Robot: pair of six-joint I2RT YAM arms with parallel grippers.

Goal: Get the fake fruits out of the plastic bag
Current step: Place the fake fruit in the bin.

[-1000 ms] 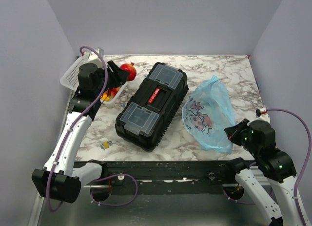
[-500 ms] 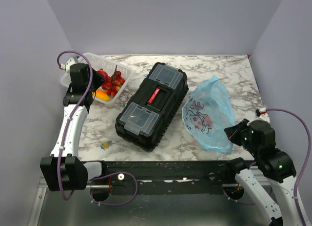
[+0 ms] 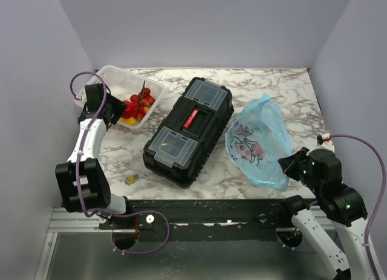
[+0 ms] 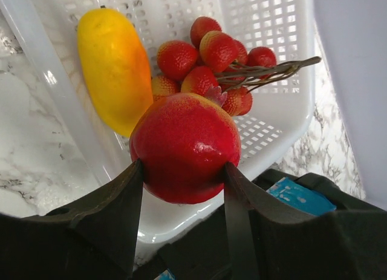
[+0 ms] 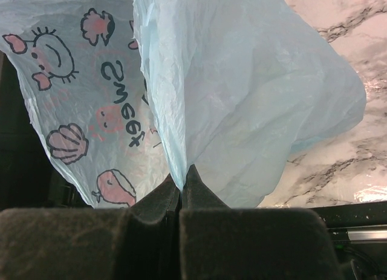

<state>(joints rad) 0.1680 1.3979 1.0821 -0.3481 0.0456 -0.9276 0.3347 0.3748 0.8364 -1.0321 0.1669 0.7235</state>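
Observation:
My left gripper (image 3: pixel 116 109) (image 4: pixel 184 166) is shut on the red round fruit (image 4: pixel 184 146) and holds it over the near rim of the white mesh basket (image 3: pixel 112 73) (image 4: pixel 53 91). In the basket lie the orange-yellow mango-like fruit (image 4: pixel 115 68) (image 3: pixel 127 118) and the bunch of red strawberry-like fruits (image 4: pixel 211 56) (image 3: pixel 138 101) with its brown stem. My right gripper (image 3: pixel 289 165) (image 5: pixel 180 174) is shut on a fold of the light-blue plastic bag (image 3: pixel 257 141) (image 5: pixel 242 92), which lies on the marble at the right. No fruit shows through the bag.
A black toolbox (image 3: pixel 187 132) with a red latch lies diagonally at the table's middle, between basket and bag. A tiny yellow-blue item (image 3: pixel 131 179) lies near the front edge at the left. Purple walls close in the left, back and right sides.
My left arm has swung left and back toward me, carrying the red fruit from above the basket's right side to over its near side. The right gripper and bag have not moved.

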